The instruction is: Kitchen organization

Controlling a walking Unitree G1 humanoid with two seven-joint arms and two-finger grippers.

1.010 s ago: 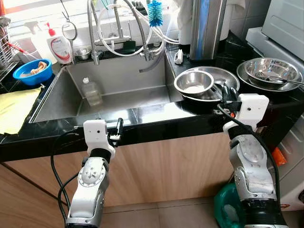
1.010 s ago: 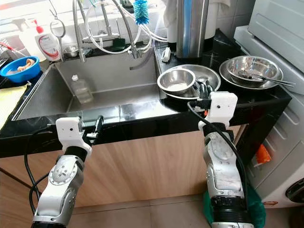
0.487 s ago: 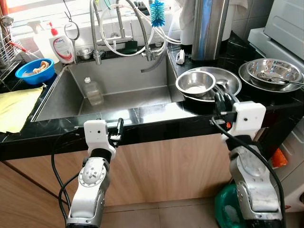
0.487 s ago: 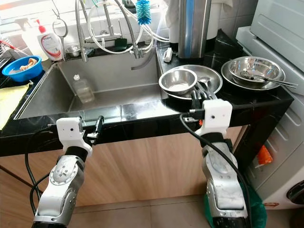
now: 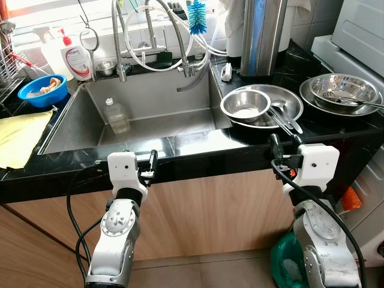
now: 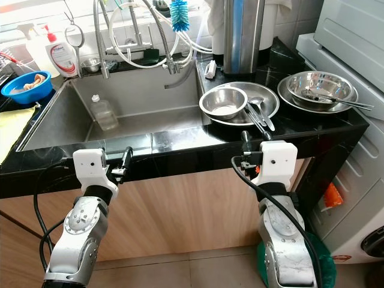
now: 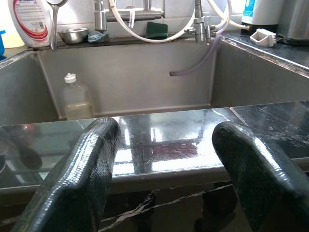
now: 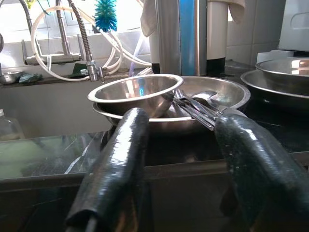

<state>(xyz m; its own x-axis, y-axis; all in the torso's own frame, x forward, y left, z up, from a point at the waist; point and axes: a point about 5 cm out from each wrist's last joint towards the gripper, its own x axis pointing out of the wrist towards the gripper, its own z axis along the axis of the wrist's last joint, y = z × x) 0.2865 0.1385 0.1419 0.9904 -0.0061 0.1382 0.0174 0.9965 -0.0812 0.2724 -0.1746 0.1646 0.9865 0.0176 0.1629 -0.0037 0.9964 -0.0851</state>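
Black stone counter (image 5: 198, 157) runs across the middle of the head views, with a steel sink (image 5: 150, 117) set into it at centre left. At centre right of the left eye view a small bowl (image 5: 245, 105) sits inside a wide pan (image 5: 288, 103), and several long utensils (image 5: 282, 117) lie across the pan's near rim, their handles pointing toward the counter edge. Farther right, near the frame edge, a second pair of nested bowls (image 5: 341, 90) holds another utensil.

Just below the pan, the right gripper (image 5: 284, 144) stands at the counter's front edge, its fingers (image 8: 120, 164) spread apart and empty; in the right wrist view the bowl and pan sit between and beyond them. Lower left of centre, the left gripper (image 5: 152, 163) rests against the counter's front edge below the sink, its fingers (image 7: 87, 169) also parted with nothing between them.

Inside the sink a clear bottle (image 5: 115, 116) stands by the left wall. Behind it the taps (image 5: 150, 36) and looped white hoses (image 5: 198, 42) rise, with a blue brush (image 5: 196, 12) at top centre. At upper left are a soap bottle (image 5: 74, 56) and a blue dish (image 5: 42, 90), with a yellow cloth (image 5: 18, 135) below them. A tall steel cylinder (image 5: 263, 33) stands at upper right behind the pan.
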